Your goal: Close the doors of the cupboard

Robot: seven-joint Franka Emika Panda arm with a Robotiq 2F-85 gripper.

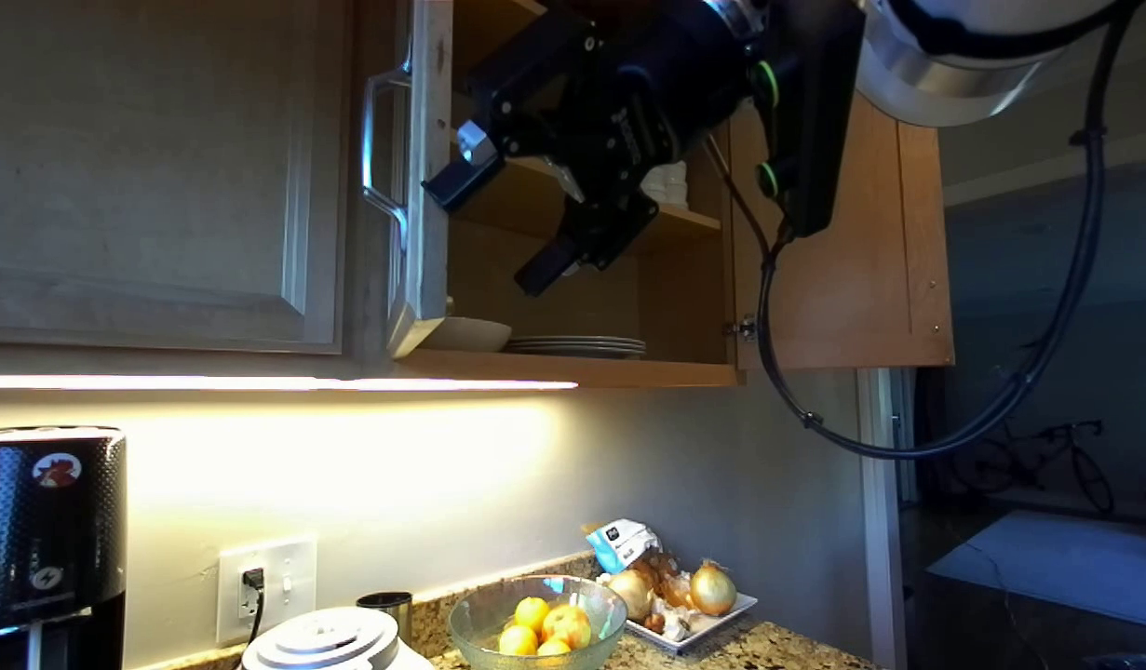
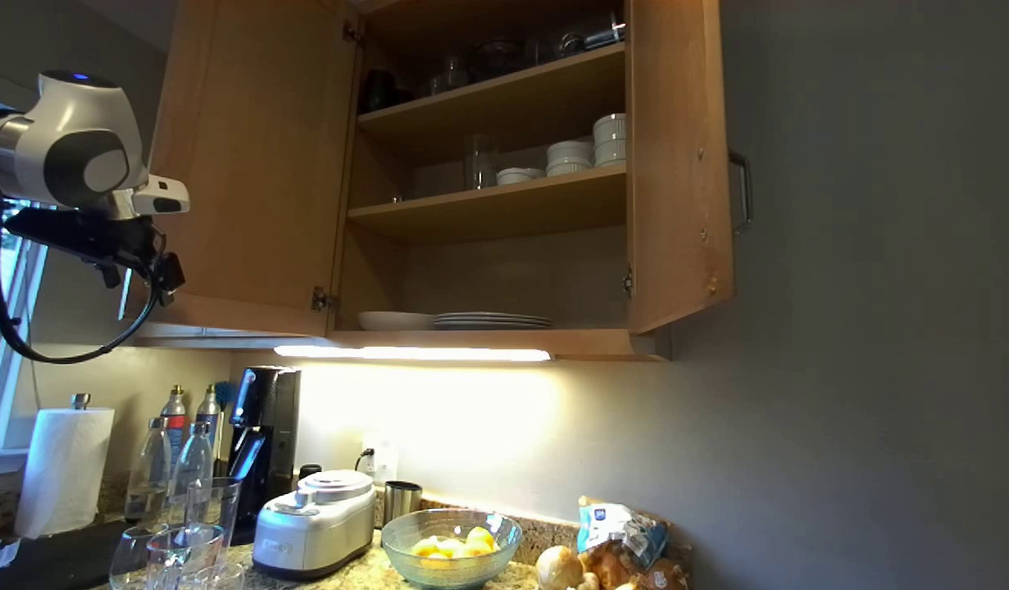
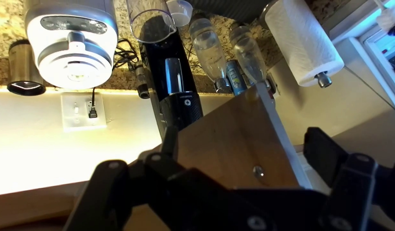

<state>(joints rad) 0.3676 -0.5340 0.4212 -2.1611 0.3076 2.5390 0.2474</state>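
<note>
The cupboard stands open in both exterior views, with dishes and glassware on its shelves. One door is seen nearly edge-on with its silver handle; its inner face shows in an exterior view and the wrist view. The other door also stands swung out. My gripper is open and empty, near the free edge of the first door. In the wrist view, that door's inner face and edge show between the spread fingers. I cannot tell whether they touch it.
A separate wooden cabinet adjoins the cupboard. Below, the counter holds a black coffee machine, a white appliance, a glass fruit bowl, onions, bottles and glasses. The arm's cable hangs in a loop.
</note>
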